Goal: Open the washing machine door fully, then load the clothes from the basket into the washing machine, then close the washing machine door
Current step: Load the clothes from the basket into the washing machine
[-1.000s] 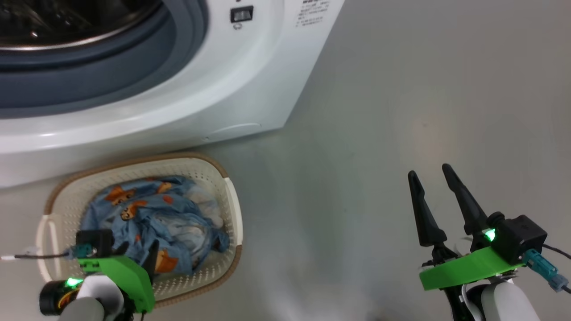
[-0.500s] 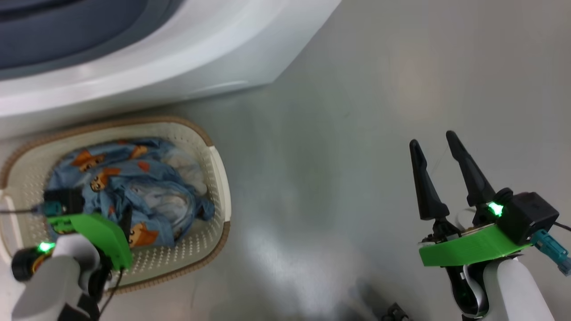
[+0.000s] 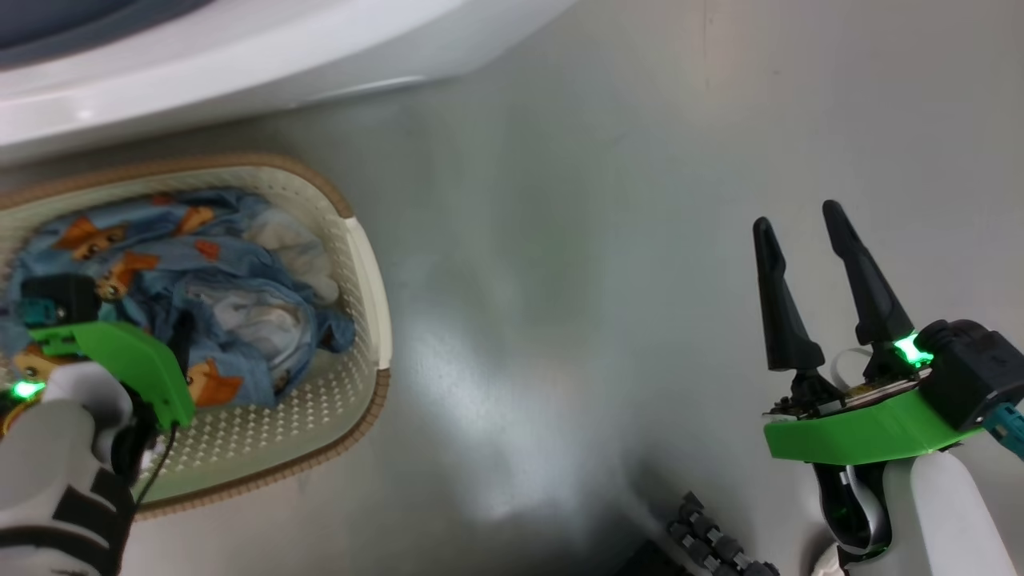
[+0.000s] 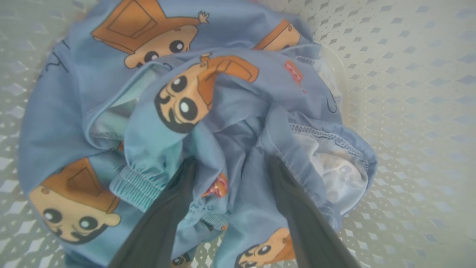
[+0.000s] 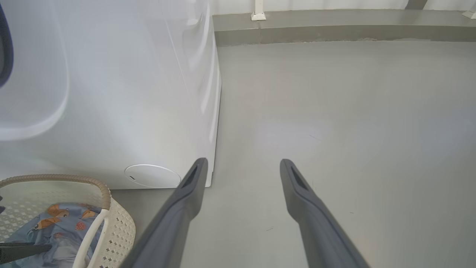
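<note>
Clothes (image 4: pixel 208 111) bunch between the spread fingers of the left pincer (image 4: pixel 232 160), unclamped; closing on one thin fold risks slippage or dragging the basket (image 3: pixel 352 240). Right pincer (image 3: pixel 796 216) stands open, empty.

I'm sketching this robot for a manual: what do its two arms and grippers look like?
The left gripper and right gripper each have two long, tapered dark fingers on a bright green wrist bracket carrying a black camera box with a teal cable plug and a glowing green light. The forearms are pale; the left forearm bears black bands.
</note>
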{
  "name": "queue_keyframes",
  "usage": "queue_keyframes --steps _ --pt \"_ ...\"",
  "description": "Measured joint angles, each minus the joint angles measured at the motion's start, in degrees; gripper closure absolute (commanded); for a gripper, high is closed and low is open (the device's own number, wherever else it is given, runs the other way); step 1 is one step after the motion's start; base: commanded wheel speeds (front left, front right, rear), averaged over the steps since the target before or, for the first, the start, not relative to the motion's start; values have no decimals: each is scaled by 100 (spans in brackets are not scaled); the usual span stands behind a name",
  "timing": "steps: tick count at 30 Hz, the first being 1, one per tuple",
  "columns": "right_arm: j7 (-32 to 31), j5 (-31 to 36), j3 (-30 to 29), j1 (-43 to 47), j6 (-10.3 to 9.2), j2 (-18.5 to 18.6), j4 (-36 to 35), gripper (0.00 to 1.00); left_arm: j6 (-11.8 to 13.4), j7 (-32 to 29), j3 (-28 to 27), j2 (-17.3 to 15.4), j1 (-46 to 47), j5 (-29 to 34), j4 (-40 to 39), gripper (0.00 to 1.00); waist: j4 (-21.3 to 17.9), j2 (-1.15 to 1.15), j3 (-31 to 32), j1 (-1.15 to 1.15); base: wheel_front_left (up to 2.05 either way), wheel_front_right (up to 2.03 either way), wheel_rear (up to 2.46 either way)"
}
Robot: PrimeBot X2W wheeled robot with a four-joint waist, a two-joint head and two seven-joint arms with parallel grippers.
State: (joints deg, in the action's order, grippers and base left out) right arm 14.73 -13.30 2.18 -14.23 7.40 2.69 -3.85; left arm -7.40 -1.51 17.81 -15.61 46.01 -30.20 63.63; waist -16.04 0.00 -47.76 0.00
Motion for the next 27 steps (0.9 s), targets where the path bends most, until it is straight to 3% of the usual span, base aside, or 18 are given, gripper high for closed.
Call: queue_keyframes --steps 15,27 --pt "0 -51 -56 1 -1 -4 -359 0 8 -42 187 -152 836 -80 650 0 -153 0 -588 0 0 0 0" --pt "0 -92 -20 -7 -1 -9 -391 0 121 211 392 -137 1059 30 875 0 -239 0 -710 0 0 0 0"
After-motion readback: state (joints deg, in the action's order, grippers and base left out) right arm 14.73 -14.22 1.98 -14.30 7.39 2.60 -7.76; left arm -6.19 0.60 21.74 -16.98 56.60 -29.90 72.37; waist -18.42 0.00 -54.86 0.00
